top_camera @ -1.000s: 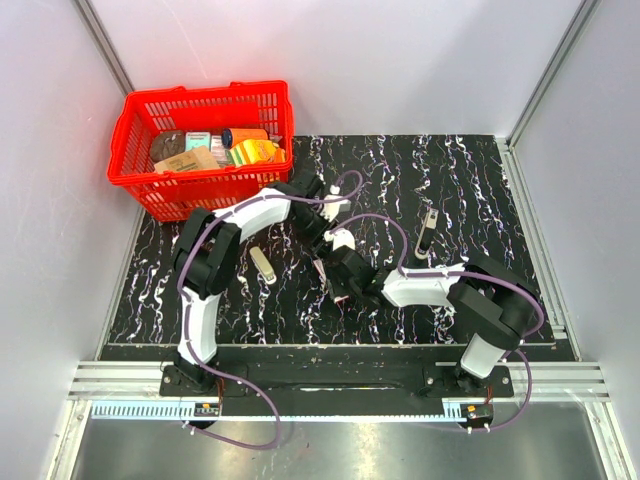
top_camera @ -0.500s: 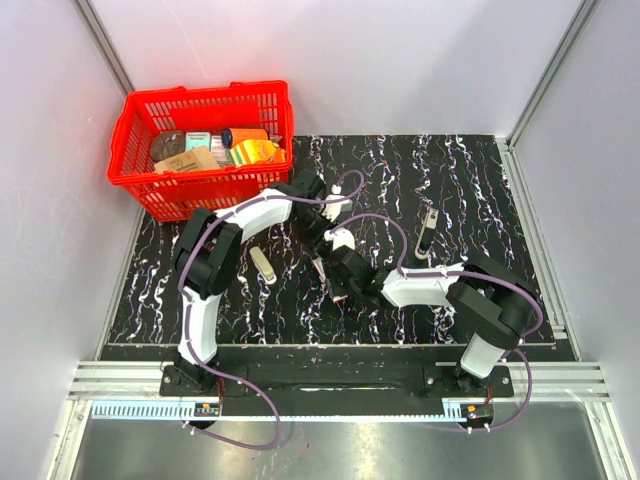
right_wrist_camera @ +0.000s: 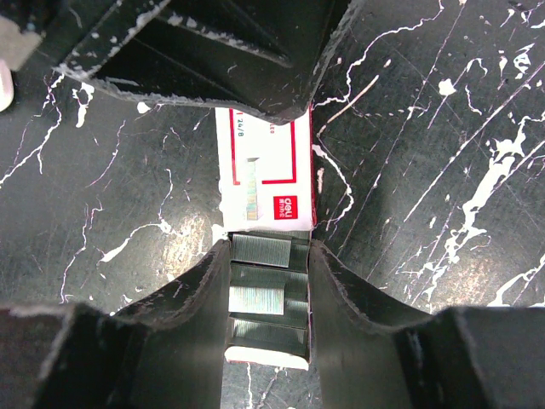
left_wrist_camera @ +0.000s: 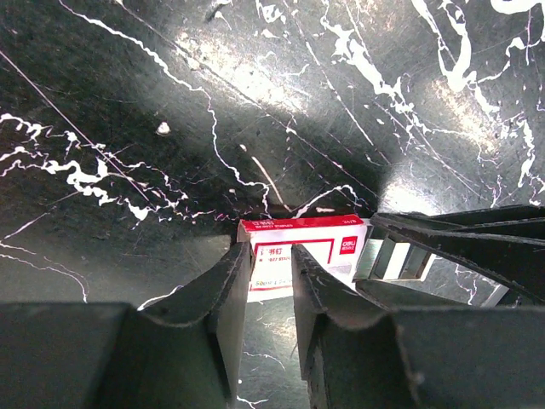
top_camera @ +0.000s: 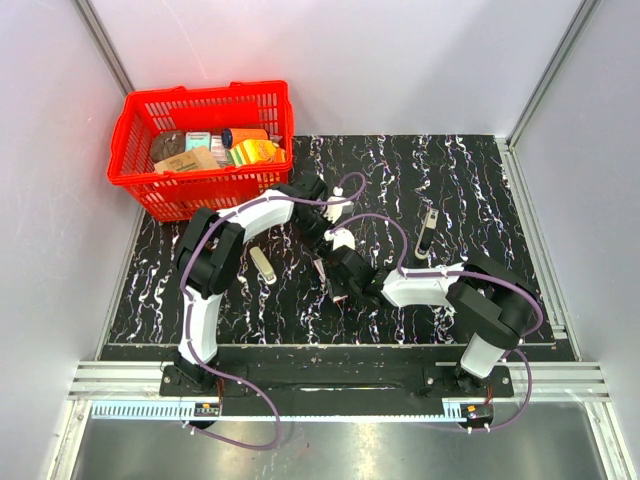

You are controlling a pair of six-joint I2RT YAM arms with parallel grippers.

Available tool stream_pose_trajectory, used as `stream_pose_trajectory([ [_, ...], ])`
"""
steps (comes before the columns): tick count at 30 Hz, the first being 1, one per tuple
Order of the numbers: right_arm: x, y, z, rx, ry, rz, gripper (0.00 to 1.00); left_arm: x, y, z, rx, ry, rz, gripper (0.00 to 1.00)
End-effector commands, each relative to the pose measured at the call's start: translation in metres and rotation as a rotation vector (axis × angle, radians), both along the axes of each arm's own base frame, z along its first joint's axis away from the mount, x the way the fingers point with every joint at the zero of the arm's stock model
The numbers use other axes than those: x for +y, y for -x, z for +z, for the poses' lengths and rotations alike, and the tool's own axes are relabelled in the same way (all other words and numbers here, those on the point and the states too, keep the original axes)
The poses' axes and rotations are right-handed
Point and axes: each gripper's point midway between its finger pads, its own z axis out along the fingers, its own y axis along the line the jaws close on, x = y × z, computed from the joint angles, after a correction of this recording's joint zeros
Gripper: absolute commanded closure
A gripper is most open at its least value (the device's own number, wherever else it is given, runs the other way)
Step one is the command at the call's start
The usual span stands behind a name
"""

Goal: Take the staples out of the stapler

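Note:
The black and silver stapler [top_camera: 427,230] lies alone on the mat at the right, away from both grippers. A pale [top_camera: 263,265], round-ended object lies on the mat left of centre. The stapler is out of the wrist views. A red-and-white packet [top_camera: 320,268] lies between the grippers. My right gripper [right_wrist_camera: 266,256] is shut on the packet's pulled-out drawer [right_wrist_camera: 266,290], which holds silvery strips of staples. My left gripper [left_wrist_camera: 268,256] has a narrow gap between its fingers, with its tips over the packet's [left_wrist_camera: 328,247] far end; I cannot tell if they touch it.
A red basket [top_camera: 130,165] full of small goods stands at the back left, close behind the left arm. The black marbled mat [top_camera: 480,180] ends at metal rails on the right and front. Purple cables loop over both wrists.
Hardly anything. The left wrist has shifted very slightly; the packet, stapler and pale object lie where they were.

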Motion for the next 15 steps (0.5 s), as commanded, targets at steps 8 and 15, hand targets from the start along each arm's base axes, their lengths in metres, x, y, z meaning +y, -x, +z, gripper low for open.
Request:
stream_pose_trajectory([
  [8,-0.019,0.03,-0.042,0.126,0.094,0.018,0.57,-0.015,0.016,0.003,0.025,0.05,-0.05,0.72],
  [15,-0.021,0.03,-0.042,0.126,0.098,0.016,0.57,-0.012,0.019,0.004,0.023,0.043,-0.047,0.71],
])
